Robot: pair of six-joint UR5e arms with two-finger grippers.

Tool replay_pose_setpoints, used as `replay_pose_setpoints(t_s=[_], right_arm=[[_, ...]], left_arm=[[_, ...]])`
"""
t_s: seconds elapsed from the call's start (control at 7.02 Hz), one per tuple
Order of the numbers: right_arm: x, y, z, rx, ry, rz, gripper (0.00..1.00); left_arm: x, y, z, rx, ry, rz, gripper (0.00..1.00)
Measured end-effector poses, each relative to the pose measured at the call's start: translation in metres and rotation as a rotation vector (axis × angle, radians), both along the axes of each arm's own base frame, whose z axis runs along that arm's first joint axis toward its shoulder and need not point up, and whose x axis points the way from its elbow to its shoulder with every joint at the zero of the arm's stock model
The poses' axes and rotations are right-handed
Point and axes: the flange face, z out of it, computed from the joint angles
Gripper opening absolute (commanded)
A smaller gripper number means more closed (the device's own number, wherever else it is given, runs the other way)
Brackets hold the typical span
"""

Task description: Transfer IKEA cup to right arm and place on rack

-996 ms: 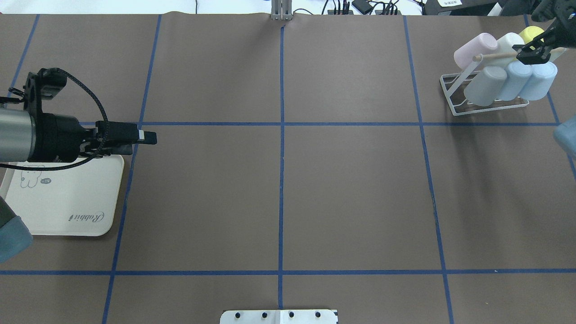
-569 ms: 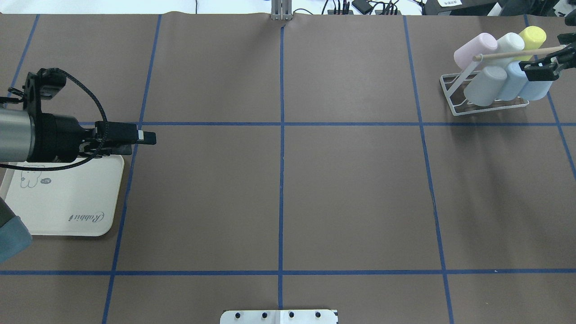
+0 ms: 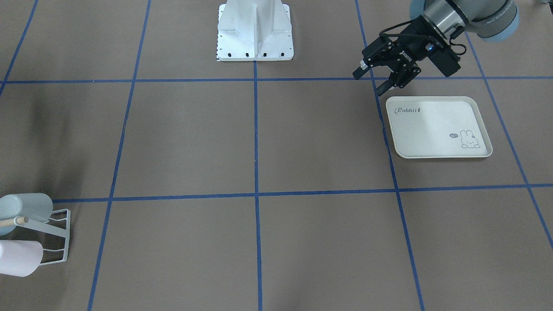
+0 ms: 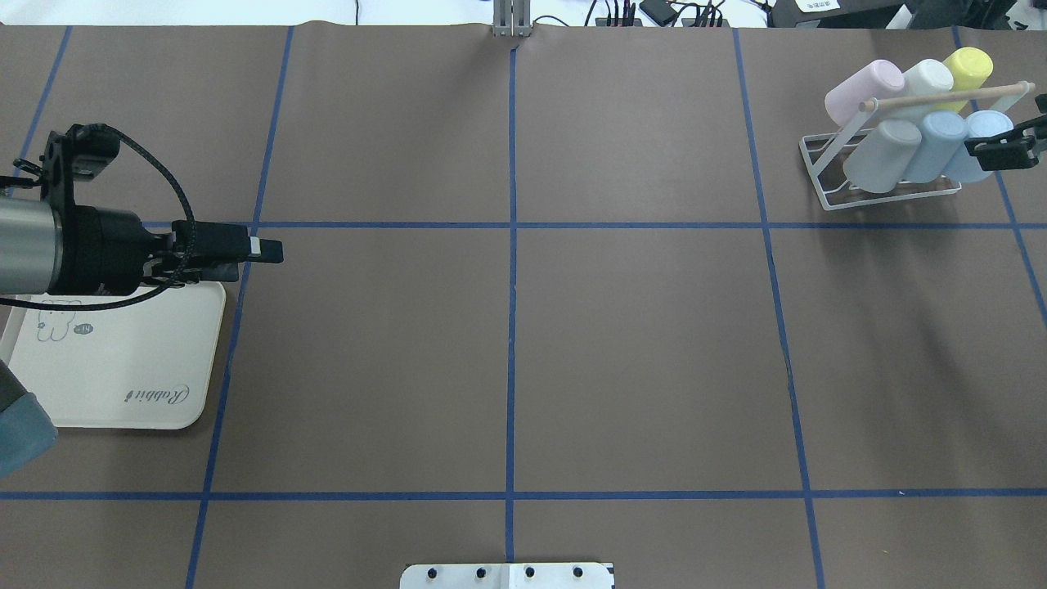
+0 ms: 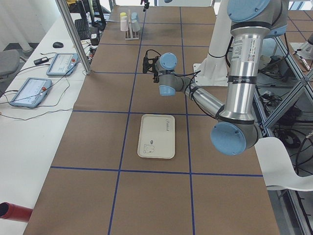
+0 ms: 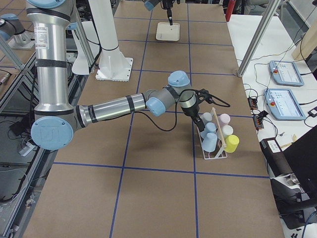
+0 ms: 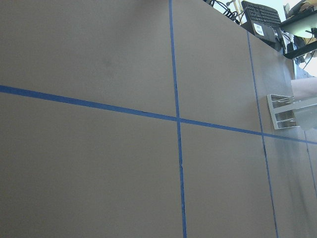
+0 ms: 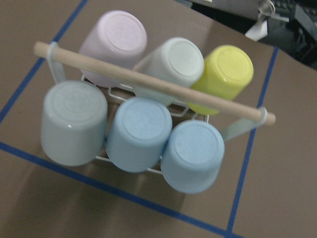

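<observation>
Apparently the end blue cup (image 8: 192, 154) is seated upside down on the rack (image 8: 148, 82) at the desk's far right corner. I'd back the right tool (image 4: 1002, 147) off straight, snagging nothing; it's open. The left tool (image 3: 370, 83) hangs open and empty. The cups are smooth matte pastel cylinders on thin white wire.

Brown-papered desk (image 4: 638, 343), blue tape grid (image 4: 511, 327) across top, cream rabbit-print tray (image 4: 139, 360) flat nr robot's L end, white wire rack (image 8: 148, 82) w/ wooden bar at far R corner, six cups (image 8: 138, 131) upside-down on it, white base plate (image 3: 255, 30) mid robot's edge, all well apart
</observation>
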Motion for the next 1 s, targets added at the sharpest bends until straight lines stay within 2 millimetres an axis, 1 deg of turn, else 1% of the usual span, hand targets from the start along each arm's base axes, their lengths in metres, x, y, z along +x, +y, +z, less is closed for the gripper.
replay_pose_setpoints(t_s=[0.14, 0.28, 0.43, 0.57, 0.71, 0.85, 1.0], right_arm=[[0.025, 0.015, 0.024, -0.149, -0.043, 0.014, 1.0], [0.043, 0.047, 0.061, -0.261, -0.078, 0.025, 1.0], [0.055, 0.076, 0.09, -0.313, -0.094, 0.028, 1.0], [0.06, 0.096, 0.106, -0.332, -0.1, 0.026, 1.0], [0.062, 0.104, 0.114, -0.312, -0.093, 0.008, 1.0], [0.064, 0.108, 0.123, -0.267, -0.077, -0.026, 1.0], [0.064, 0.109, 0.131, -0.241, -0.071, -0.053, 1.0]], left_arm=[[-0.002, 0.0, 0.004, 0.011, -0.012, -0.001, 1.0], [-0.009, 0.0, 0.017, 0.054, -0.052, -0.005, 1.0], [-0.026, -0.001, 0.041, 0.127, -0.13, -0.01, 1.0], [-0.049, -0.007, 0.069, 0.211, -0.243, -0.011, 1.0], [-0.077, -0.018, 0.096, 0.29, -0.383, -0.007, 1.0], [-0.11, -0.029, 0.126, 0.367, -0.533, 0.014, 1.0], [-0.147, -0.036, 0.162, 0.429, -0.669, 0.05, 1.0]])
